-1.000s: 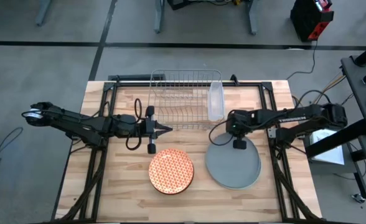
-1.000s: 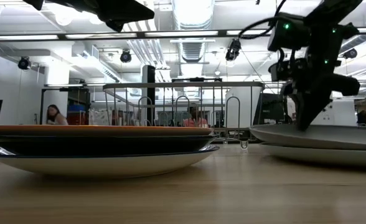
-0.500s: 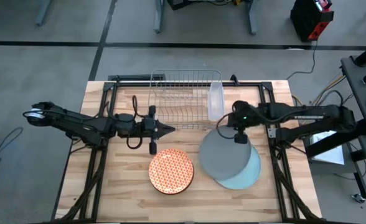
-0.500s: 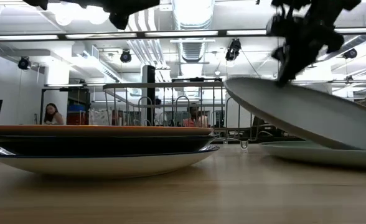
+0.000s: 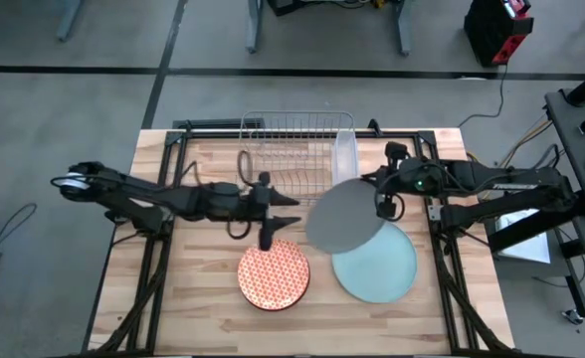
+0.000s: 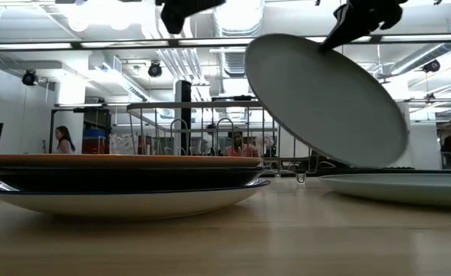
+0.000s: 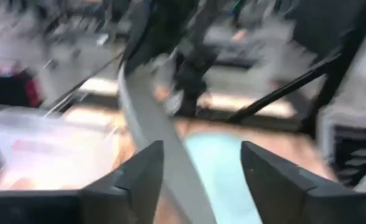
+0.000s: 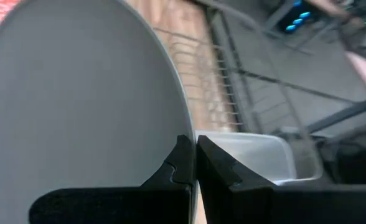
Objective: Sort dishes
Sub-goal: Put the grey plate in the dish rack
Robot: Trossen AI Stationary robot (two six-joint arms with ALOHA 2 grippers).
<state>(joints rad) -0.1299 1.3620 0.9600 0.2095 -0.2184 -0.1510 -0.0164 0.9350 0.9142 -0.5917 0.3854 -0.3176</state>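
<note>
My right gripper (image 5: 377, 199) is shut on a large grey plate (image 5: 344, 214), which it holds tilted in the air above the table's middle. The pale blue plate (image 5: 377, 267) lies flat on the table below it and to the right. An orange-and-white patterned plate (image 5: 274, 273) tops a small stack (image 6: 126, 184) near the front. My left gripper (image 5: 291, 199) is open and level, just left of the grey plate. In the left wrist view the plate's rim (image 7: 147, 124) shows ahead of its spread fingers (image 7: 139, 180). My right gripper pinches the grey plate's rim (image 8: 182, 127) between its two fingers (image 8: 211, 165), on the plate's right side. The fingers come slanting down from the table's right. The plate is lifted clear and steeply tilted (image 6: 325, 100), hanging above the pale blue plate (image 6: 394, 184).
A wire dish rack (image 5: 292, 154) stands at the table's far middle, with a clear plastic tub (image 5: 344, 159) at its right end. Bare wood lies at the near left. People sit in the room beyond the table (image 6: 63, 139).
My right gripper has risen and gone slightly toward the table's far side with the grey plate. The plate came off the pale blue plate and tipped from flat to steeply tilted. My left gripper has moved toward the table's right, rolled, and opened.
</note>
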